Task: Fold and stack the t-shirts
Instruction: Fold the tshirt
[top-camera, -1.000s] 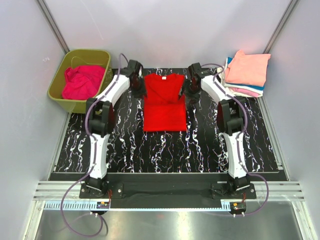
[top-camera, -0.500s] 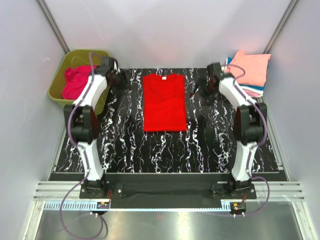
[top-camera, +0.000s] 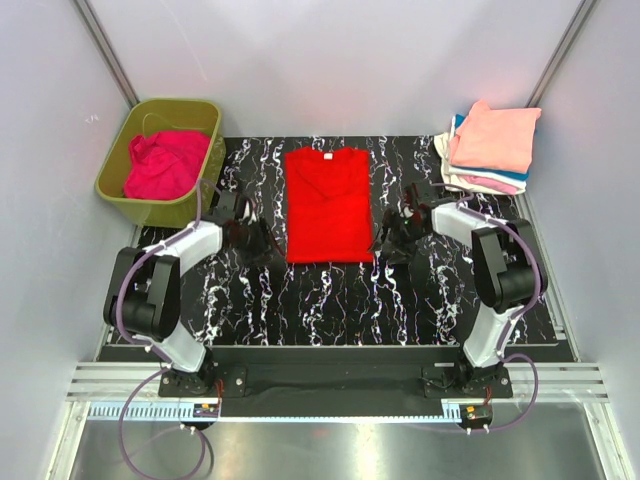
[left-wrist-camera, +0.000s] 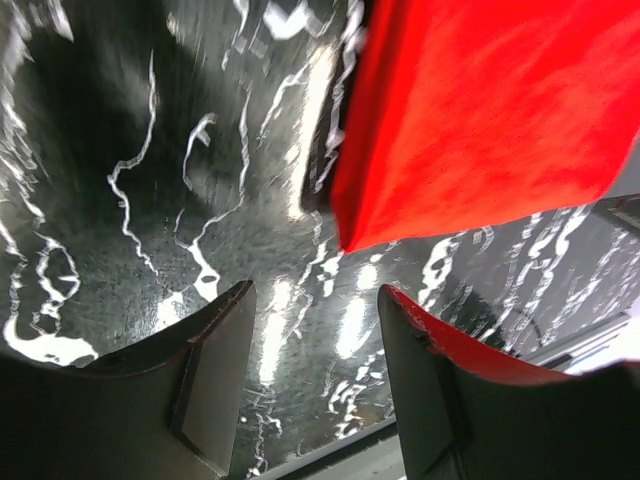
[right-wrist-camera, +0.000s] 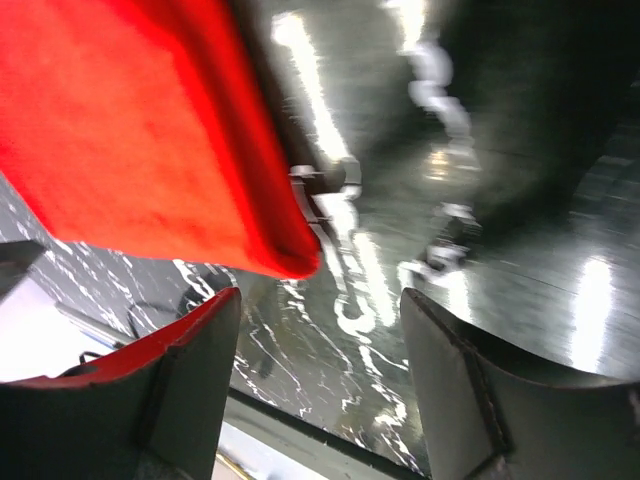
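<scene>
Partway through. The finished stack (top-camera: 490, 145) sits at the far right corner of the desk (top-camera: 330, 300): a peach shirt on top, with pink, white and blue edges showing under it. The red t-shirt (top-camera: 328, 205) lies flat mid-desk, collar at the far end. Its sleeves look turned in, so it reads as a long rectangle, and my guess is the side folds are done and the lengthwise fold is not. The magenta t-shirt (top-camera: 165, 165) is a crumpled heap inside the olive tub (top-camera: 140, 208) at the far left, not laid out. Left to do, as I judge it: fold the red one hem to collar, carry it to the stack, then do the magenta one in full. The left claw (top-camera: 250, 225) is low on the desk just beside the near left corner of the red shirt. In its wrist view the fingers are spread with nothing between them, the cloth corner just ahead and not touching. The right claw (top-camera: 392, 235) mirrors it at the near right corner, also released and empty, with the red hem just ahead in its wrist view. Likely set up for a corner pinch. Writing: none readable. There is a small pale tag at the red collar, too small to read, and no brand marks are visible on the arms or the tub.
</scene>
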